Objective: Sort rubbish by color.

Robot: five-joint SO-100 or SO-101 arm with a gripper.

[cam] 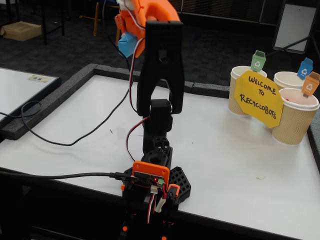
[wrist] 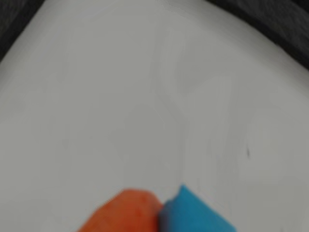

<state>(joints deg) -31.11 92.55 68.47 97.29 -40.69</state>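
The jaws sit at the bottom edge of the wrist view. The orange finger (wrist: pixel 126 212) presses against a crumpled blue paper wad with no gap showing. The wad is pinched between them, so they look closed but not empty. Below them is only the bare white counter (wrist: pixel 145 96), out of focus.

In the fixed view the arm (cam: pixel 160 75) is reared up high over its base, with the jaws near the top edge of the picture, well above the surface.

The crumpled blue paper wad can be made out in both views. The counter around the arm shows only cables and a faint pale speck (cam: pixel 260 176) towards the front right, too small to identify. At the far right stand three paper cups: the green-tagged cup (cam: pixel 239 95), the blue-tagged cup (cam: pixel 287 80) and the orange-tagged cup (cam: pixel 295 125). The yellow sign (cam: pixel 260 97) leans in front of them. Whether any rubbish already lies inside the cups cannot be told from here.

Going by the task, such wads would probably be very light, soft and springy. A light squeeze would hold one, and it would be neither fragile nor slippery. The likely difficulty is that a wad skids away when nudged. To pick one up, the jaws would best open wide, straddle the wad across its thickest part and come straight down before closing.
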